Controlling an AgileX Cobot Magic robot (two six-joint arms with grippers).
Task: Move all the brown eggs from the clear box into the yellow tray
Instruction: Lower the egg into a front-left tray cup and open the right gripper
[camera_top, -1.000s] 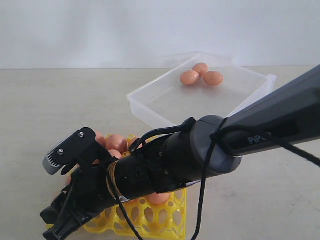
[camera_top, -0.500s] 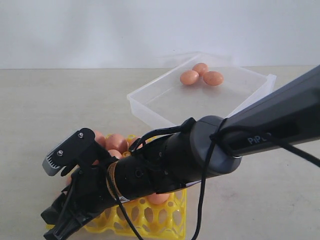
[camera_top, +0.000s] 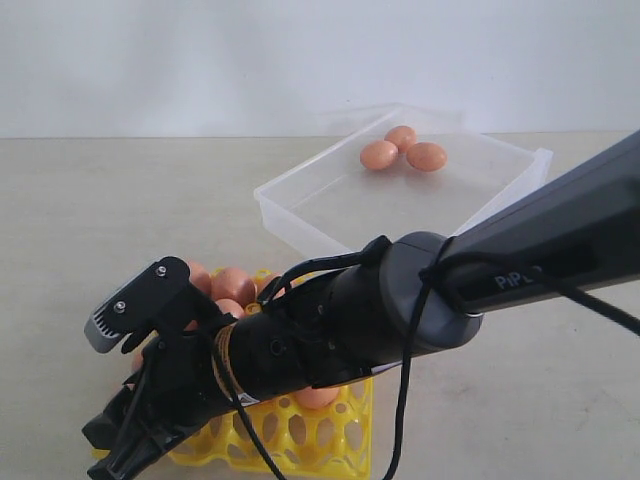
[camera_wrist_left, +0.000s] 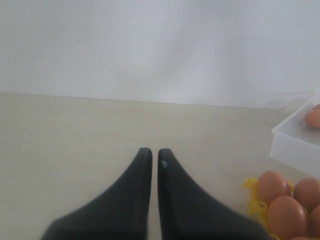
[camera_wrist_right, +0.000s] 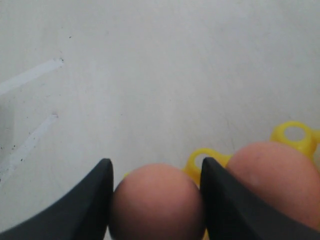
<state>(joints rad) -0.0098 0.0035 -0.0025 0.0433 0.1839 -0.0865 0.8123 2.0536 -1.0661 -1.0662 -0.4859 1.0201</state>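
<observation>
Clear box (camera_top: 292, 222): 3 brown eggs (camera_top: 380, 154) are sitting in its far corner, waiting to go.
Yellow tray (camera_top: 300, 440): several eggs are filling cups; the arm (camera_top: 450, 290) is hiding the rest.
Right gripper (camera_wrist_right: 156, 165): clasping 1 egg (camera_wrist_right: 157, 205) at the tray's edge.
Left gripper (camera_wrist_left: 155, 152): idling, pinched nearly together, empty.

Ahead of me a plain white wall (camera_top: 300, 60) meets the far edge of my beige tabletop (camera_top: 100, 200); soft, even light.

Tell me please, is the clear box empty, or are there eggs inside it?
Not empty. The exterior view shows three brown eggs lying close together on the floor of the clear box, toward its far side.
</observation>
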